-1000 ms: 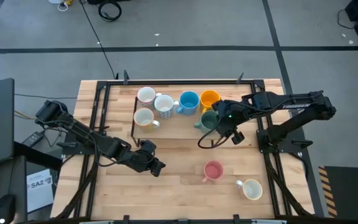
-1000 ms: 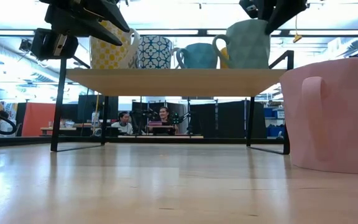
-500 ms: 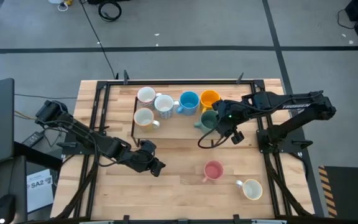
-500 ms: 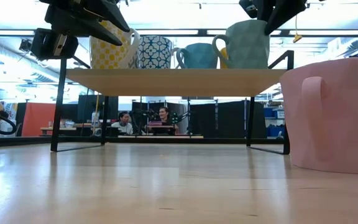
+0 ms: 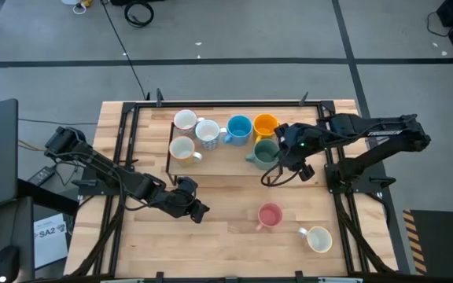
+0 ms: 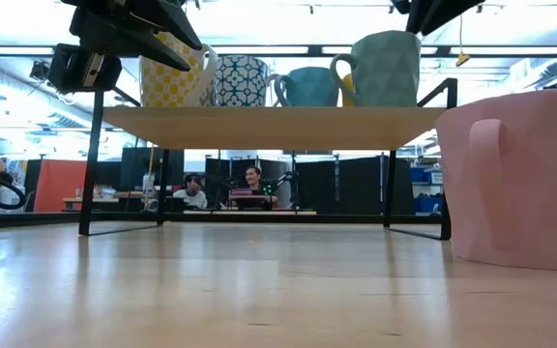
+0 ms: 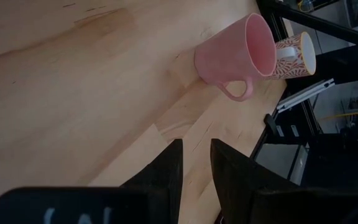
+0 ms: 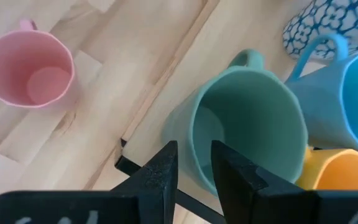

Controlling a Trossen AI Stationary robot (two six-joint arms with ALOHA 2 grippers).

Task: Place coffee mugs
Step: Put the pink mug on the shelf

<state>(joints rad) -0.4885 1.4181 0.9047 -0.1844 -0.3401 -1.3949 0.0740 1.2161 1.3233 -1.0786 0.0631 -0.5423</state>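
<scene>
Found the left end effector [image 5: 197, 211] waiting well above the bare front of the surface [image 5: 226, 232], well apart from the shelf [image 5: 226, 163]. Saw its fingers a slit apart and gripping nothing in its own wrist view [image 7: 196, 144].

Counted six mugs on the shelf: two white mugs [image 5: 185, 119] [image 5: 182, 148] at the left end, then the patterned mug [image 5: 208, 132], the blue mug [image 5: 239, 128], the yellow mug [image 5: 266, 124], and the green mug [image 5: 265, 151] just in front of the yellow one. Noted the green mug upright on the board in the low view [image 6: 385, 68], its handle turned toward the blue mug.

Found the right end effector [image 5: 288, 159] just beside the green mug, slightly higher than half a second ago. Saw it lifted in the low view as well, with only its tip left at the upper edge and still right at the rim. Made out a narrow gap between its fingers in its wrist view [image 8: 194, 149], released, with the green mug [image 8: 247, 124] standing free below.

Judged the green mug delivered. Left on the surface, in front of the shelf: the pink mug [image 5: 270, 215] and, farther right, the cream mug [image 5: 318, 238], so two placements remained.
</scene>
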